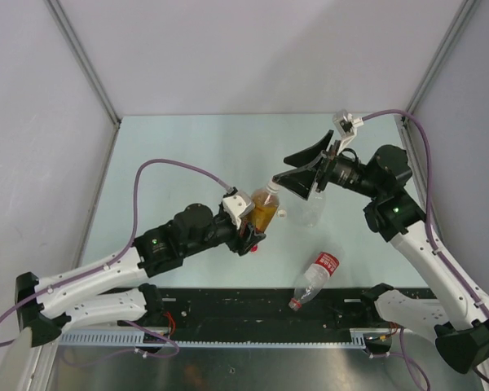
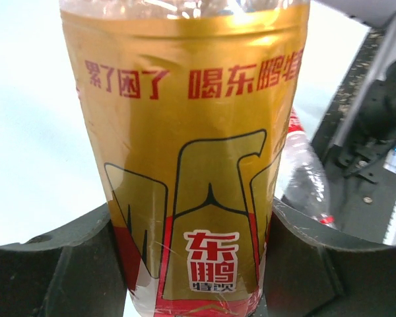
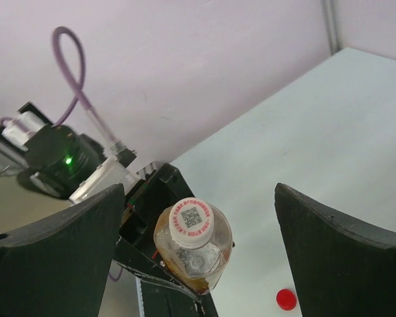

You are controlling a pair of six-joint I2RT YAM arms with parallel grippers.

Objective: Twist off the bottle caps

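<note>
Amber bottle (image 1: 265,215) — well inside table (image 1: 187,147) edges.

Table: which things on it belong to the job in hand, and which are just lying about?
Job in hand: amber bottle, its white cap, left pincer gripping it, open right pincer.
Lying about: labelled bottle on its side, loose red cap, clear bottle.

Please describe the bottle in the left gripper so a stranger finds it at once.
Above the pale table, the left gripper clamps a short plastic bottle. Only it has a gold-and-red label; both neighbouring bottles are clear.
</note>
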